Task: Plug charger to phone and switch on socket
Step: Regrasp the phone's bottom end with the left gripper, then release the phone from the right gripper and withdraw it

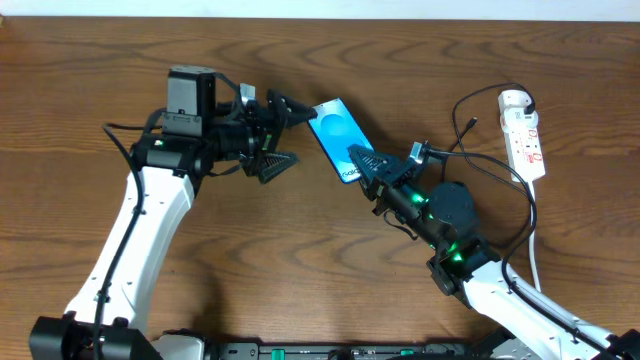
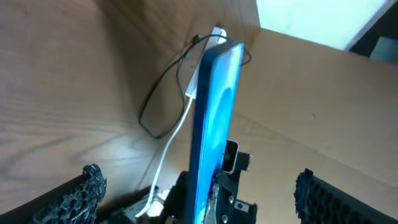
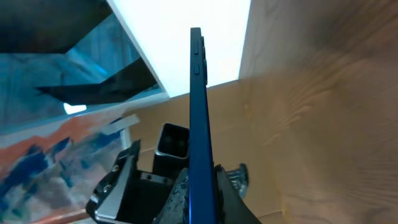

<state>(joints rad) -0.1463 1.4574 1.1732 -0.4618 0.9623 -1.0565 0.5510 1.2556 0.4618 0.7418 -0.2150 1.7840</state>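
The charger (image 1: 456,109) loops across the gap between phone (image 1: 337,139) and socket (image 1: 523,136); the table (image 1: 50,60) lies open at far left.

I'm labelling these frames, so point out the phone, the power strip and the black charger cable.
phone (image 1: 335,133): overhead view, middle of the blue screen.
power strip (image 1: 525,135): overhead view, middle of its white body.
charger cable (image 2: 151,93): left wrist view, left side of the black loop.
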